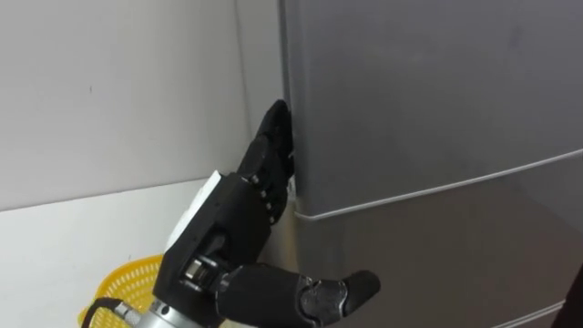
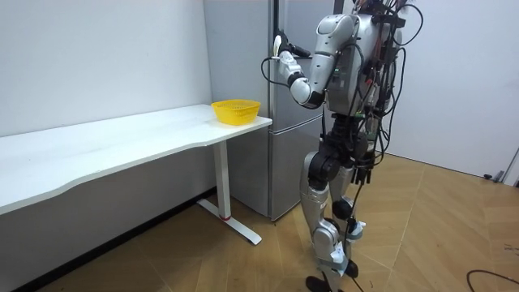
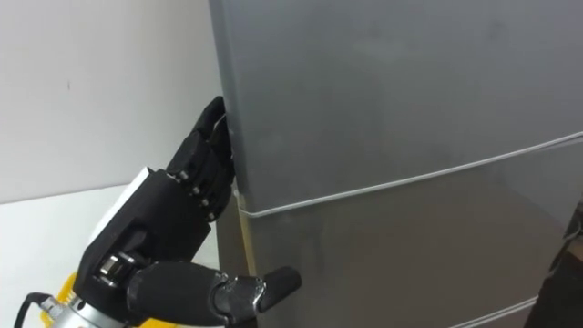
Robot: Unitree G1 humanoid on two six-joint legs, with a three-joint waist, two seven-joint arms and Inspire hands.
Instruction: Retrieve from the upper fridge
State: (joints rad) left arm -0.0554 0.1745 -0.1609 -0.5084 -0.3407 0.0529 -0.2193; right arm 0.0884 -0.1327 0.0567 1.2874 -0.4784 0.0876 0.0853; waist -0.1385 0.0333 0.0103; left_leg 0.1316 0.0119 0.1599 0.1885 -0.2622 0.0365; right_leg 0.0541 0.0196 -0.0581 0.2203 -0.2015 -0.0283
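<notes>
A grey fridge (image 2: 239,57) stands before me with its upper door (image 1: 428,91) closed; a thin seam (image 1: 437,187) divides it from the lower door. My left hand (image 1: 241,210) is raised at the left edge of the upper door, just above the seam. Its fingers (image 1: 273,137) stretch nearly straight up along that edge and touch it, and the thumb (image 1: 351,290) points right in front of the lower door. The hand holds nothing. In the room view I stand upright close to the fridge front with the left hand (image 2: 280,50) lifted to the door. The inside of the fridge is hidden.
A yellow mesh basket (image 1: 127,278) sits on the white table (image 1: 73,246) directly left of the fridge, under my left forearm. A white wall runs behind the table. The table (image 2: 122,142) extends far toward the room view's left over a wooden floor.
</notes>
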